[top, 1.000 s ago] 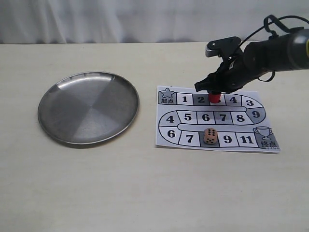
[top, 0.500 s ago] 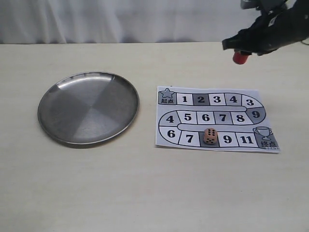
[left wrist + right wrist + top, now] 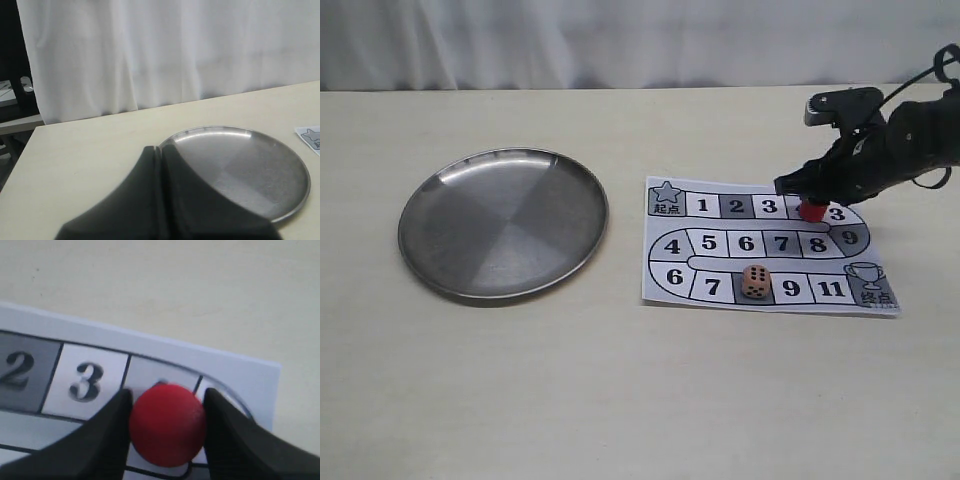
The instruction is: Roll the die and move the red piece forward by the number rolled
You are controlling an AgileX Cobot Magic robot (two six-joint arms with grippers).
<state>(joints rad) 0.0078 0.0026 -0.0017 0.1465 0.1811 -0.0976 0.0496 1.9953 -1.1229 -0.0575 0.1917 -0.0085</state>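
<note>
My right gripper [image 3: 809, 203] is shut on the red piece [image 3: 811, 211], a small red cylinder held low over the top row of the paper game board [image 3: 656, 287], at the square after the 3. In the right wrist view both black fingers [image 3: 107, 432] press the sides of the red piece [image 3: 167, 426]; I cannot tell whether it touches the paper. The die [image 3: 754, 281], a tan cube with black pips, rests on the board's bottom row between squares 7 and 9. My left gripper [image 3: 161, 150] is shut and empty well above the table.
A round steel plate [image 3: 503, 223] lies on the left of the table, also seen in the left wrist view as the plate [image 3: 250, 170]. A white curtain hangs behind the table. The left arm is outside the exterior view.
The right gripper lifted the red piece from near square 3, swung it up and to the right, then brought it down one square further along. The die and plate stayed put.
</note>
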